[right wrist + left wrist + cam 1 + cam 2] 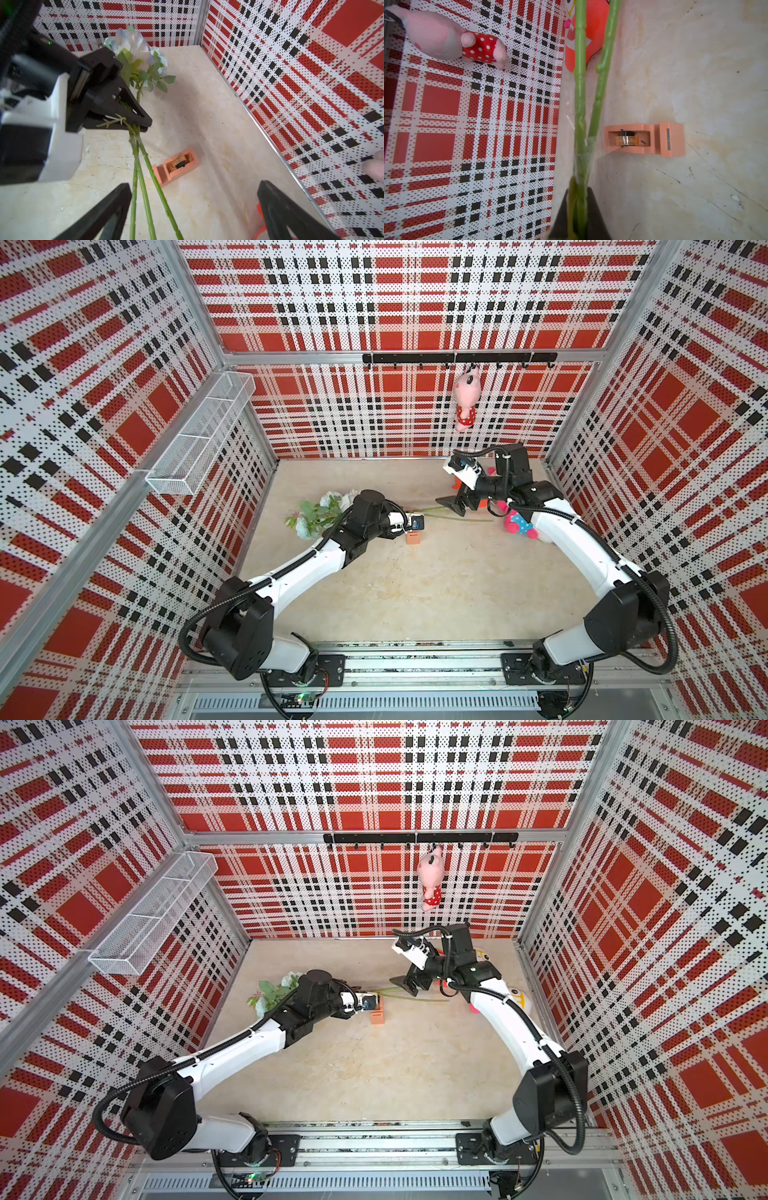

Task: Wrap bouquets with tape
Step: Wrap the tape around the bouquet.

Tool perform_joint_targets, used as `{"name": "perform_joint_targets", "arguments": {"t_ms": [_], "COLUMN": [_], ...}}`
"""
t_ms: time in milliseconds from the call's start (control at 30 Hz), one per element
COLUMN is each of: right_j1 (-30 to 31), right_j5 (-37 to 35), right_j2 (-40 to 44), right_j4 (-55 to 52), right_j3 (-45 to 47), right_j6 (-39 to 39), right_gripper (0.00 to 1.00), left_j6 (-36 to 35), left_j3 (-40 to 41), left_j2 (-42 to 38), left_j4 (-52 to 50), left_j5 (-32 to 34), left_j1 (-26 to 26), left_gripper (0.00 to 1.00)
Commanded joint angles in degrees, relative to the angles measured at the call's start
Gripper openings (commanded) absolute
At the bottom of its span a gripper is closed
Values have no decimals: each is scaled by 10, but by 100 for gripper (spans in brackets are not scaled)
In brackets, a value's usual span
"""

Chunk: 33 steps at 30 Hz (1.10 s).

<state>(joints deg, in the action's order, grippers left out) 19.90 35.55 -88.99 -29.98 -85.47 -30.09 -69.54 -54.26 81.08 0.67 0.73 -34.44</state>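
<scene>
The left gripper (145,125) clamps the bouquet (135,47) by 3 stems (143,166), tape (176,164) near its tip. The right gripper (194,187) gapes wide, stems beside 1 finger

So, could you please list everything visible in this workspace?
bouquet: one, blue-white blooms, green stems, over the table
tape dispenser: one, peach-orange, on the table beside the stems
hook rail: one, black, back wall
pink plush: one, pink, red spotted outfit, hanging from the hook rail
orange plush: one, orange, by the back wall
pink-blue plush: one, pink and blue, on the table, right side
wire basket: one, white, left wall
left tool: one, black, shut on the bouquet stems
right tool: one, black, open, by the stem ends
</scene>
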Motion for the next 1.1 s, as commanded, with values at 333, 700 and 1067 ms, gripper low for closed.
{"name": "perform_joint_targets", "arguments": {"t_ms": [333, 700, 1067], "right_j1": [12, 34, 35], "right_j5": [67, 69, 57], "right_j2": [-256, -333, -298], "right_j4": [-416, -472, -484], "right_j3": [-298, -395, -407], "right_j6": [-80, -115, -133], "right_gripper": [87, 84, 89], "left_j6": [-132, -157, -151], "left_j3": [85, 97, 101], "left_j2": [-22, -5, -5], "left_j4": [265, 301, 301], "left_j5": [159, 190, 177], "left_j1": [-46, -62, -58], "left_gripper": [0, 0, 0]}}
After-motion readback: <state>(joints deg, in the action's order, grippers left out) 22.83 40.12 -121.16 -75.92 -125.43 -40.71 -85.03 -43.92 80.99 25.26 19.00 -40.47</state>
